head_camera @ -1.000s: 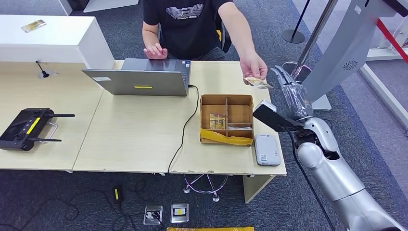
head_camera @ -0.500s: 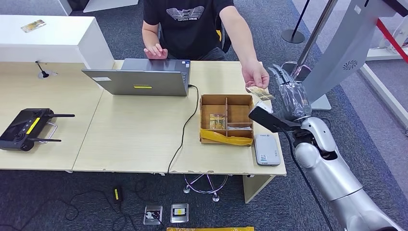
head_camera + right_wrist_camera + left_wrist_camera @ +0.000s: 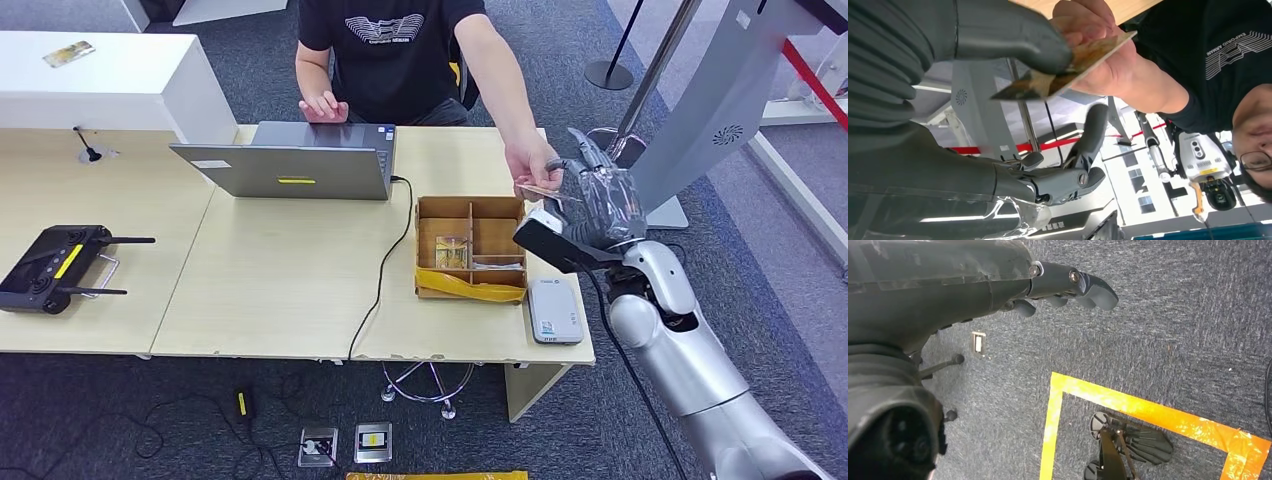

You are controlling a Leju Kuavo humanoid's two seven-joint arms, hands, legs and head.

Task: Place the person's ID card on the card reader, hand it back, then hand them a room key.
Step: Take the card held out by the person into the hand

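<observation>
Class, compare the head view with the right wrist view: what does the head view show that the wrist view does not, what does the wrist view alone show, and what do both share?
Head view alone: the laptop, wooden box, card reader and remote.

Right wrist view alone: the thumb resting on the card's face, with the darker fingers spread apart from it.

Both: the desk, the card, the person's hand holding it, and the right hand.
</observation>
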